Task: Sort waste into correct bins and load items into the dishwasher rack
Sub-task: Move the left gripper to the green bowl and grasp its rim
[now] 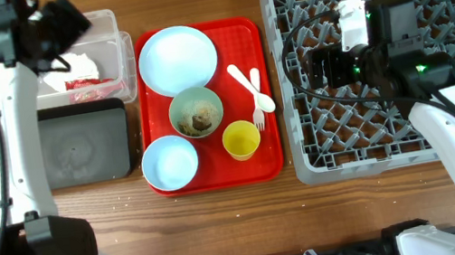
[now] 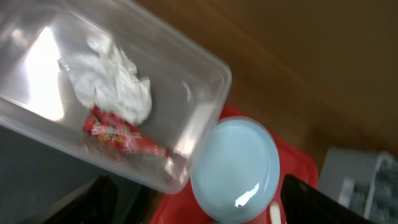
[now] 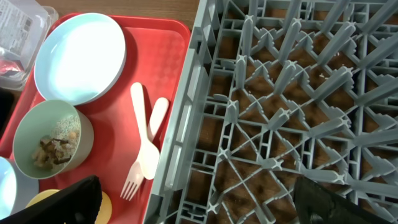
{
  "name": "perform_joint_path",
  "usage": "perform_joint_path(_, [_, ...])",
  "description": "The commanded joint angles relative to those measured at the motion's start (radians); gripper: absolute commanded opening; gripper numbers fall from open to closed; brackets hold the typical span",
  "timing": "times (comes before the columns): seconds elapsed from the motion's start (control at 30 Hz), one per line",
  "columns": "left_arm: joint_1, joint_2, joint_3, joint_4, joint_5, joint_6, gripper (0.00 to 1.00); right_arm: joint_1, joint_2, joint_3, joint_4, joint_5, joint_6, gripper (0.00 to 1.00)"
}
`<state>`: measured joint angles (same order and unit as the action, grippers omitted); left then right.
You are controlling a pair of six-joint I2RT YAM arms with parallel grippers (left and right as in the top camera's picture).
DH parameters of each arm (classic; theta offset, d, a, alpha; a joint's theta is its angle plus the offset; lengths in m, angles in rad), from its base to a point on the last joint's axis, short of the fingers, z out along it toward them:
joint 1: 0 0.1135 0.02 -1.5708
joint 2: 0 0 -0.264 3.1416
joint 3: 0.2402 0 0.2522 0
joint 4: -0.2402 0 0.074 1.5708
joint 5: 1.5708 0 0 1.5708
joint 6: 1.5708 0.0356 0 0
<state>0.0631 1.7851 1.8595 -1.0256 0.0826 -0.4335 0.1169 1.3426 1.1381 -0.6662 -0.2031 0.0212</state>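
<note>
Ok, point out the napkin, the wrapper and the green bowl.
napkin [image 2: 115, 84], left wrist view, middle of the crumpled wad
wrapper [image 2: 124, 137], left wrist view, middle of the red strip
green bowl [image 3: 30, 132], right wrist view, bare inner wall, left side

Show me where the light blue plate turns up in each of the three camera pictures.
Overhead: the light blue plate is top centre-left, in the far left corner of the red tray.
Left wrist: the plate is bottom centre, beside the clear tub.
Right wrist: the plate is upper left, above the pale green bowl.
Shared landmark: the red tray under the plate.
</note>
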Motion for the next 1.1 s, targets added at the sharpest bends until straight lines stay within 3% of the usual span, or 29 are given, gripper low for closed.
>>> perform_joint_path(0.0, [-0.087, 0.027, -0.003, -0.086, 0.055, 0.091, 0.84, 0.003, 0.010, 0.019, 0.006, -0.020, -0.010, 0.99])
perform_joint_path(0.2, [-0.290, 0.050, -0.058, -0.117, 0.054, 0.089, 0.81, 0.003, 0.010, 0.019, 0.010, 0.010, 0.031, 1.00])
perform_joint_path(0.43, [-0.490, 0.159, -0.181, -0.037, 0.006, -0.047, 0.75, -0.063, 0.004, 0.019, 0.002, 0.136, 0.174, 1.00])
perform_joint_path(0.6, [-0.578, 0.246, -0.182, -0.005, -0.009, -0.060, 0.63, -0.103, 0.004, 0.019, -0.034, 0.136, 0.172, 1.00])
perform_joint_path(0.77, [-0.623, 0.296, -0.187, -0.006, -0.135, -0.159, 0.58, -0.103, 0.004, 0.019, -0.053, 0.124, 0.169, 1.00])
perform_joint_path(1.07, [-0.624, 0.366, -0.190, 0.029, -0.139, -0.185, 0.50, -0.103, 0.004, 0.019, -0.054, 0.117, 0.168, 1.00])
